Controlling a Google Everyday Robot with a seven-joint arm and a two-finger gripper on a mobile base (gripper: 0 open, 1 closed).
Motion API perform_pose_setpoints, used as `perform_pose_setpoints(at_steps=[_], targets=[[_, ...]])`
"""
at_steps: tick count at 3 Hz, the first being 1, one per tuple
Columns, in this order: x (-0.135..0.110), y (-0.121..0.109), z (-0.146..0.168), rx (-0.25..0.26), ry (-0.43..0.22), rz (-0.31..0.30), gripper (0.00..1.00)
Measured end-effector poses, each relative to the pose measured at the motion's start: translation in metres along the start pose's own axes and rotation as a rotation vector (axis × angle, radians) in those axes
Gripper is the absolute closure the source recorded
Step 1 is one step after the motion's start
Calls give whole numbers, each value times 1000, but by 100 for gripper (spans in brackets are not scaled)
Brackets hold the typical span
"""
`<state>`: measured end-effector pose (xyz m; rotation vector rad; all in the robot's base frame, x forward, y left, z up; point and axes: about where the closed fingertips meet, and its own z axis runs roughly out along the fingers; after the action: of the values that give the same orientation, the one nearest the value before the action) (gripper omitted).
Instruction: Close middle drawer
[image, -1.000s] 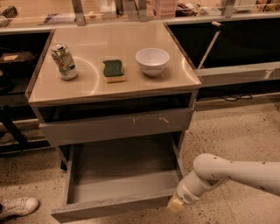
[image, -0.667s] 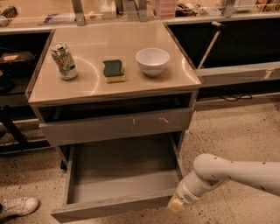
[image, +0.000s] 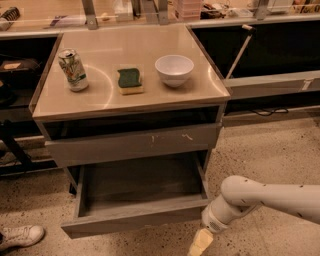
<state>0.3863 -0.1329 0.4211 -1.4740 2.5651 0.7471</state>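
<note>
The middle drawer (image: 135, 220) is a wide, shallow grey drawer with a plain front panel. It is pulled far out of the cabinet, low in the view, and its grey inside (image: 140, 182) is empty. My gripper (image: 200, 242) hangs at the end of the white arm (image: 260, 195), which comes in from the right. The gripper is low at the bottom edge of the view, just in front of and beside the drawer's right front corner. I cannot tell whether it touches the panel.
Above the open drawer is a grey drawer front with white chipped scratches (image: 132, 142), pushed in. On the cabinet top (image: 100, 97) stand a can (image: 73, 69), a green sponge (image: 130, 81) and a white bowl (image: 174, 69). A white shoe (image: 20, 236) is on the floor at the left.
</note>
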Motion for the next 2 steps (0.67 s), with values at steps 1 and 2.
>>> perform_pose_setpoints(at_steps=[1, 2], targets=[[0, 0, 0, 0, 0, 0, 0], [0, 0, 0, 0, 0, 0, 11]])
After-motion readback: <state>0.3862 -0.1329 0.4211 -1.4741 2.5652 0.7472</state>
